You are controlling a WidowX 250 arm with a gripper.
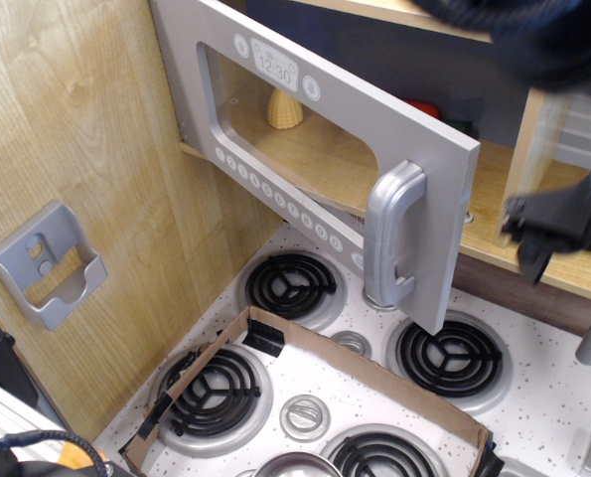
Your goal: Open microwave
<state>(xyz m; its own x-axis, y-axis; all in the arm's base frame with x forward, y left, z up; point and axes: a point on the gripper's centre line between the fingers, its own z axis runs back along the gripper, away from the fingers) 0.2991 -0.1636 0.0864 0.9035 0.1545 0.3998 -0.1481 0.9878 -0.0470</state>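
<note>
The toy microwave has its wide grey door (335, 139) swung out to the front, hinged at the left. The clock display (275, 68) and the row of round buttons (275, 201) face me, and the chunky grey handle (392, 237) hangs at the door's free edge. Through the window I see a yellow cone (284, 109) on the wooden floor inside. My black gripper (520, 237) is to the right of the door, apart from the handle, holding nothing. Its fingers look spread, and my arm blurs across the top right corner.
A small grey bracket with two holes (47, 263) is fixed to the wooden side wall at left. Below is a toy stove with coil burners (291, 283) (449, 353) and a low cardboard frame (374, 370). A wooden shelf post (533, 149) stands at right.
</note>
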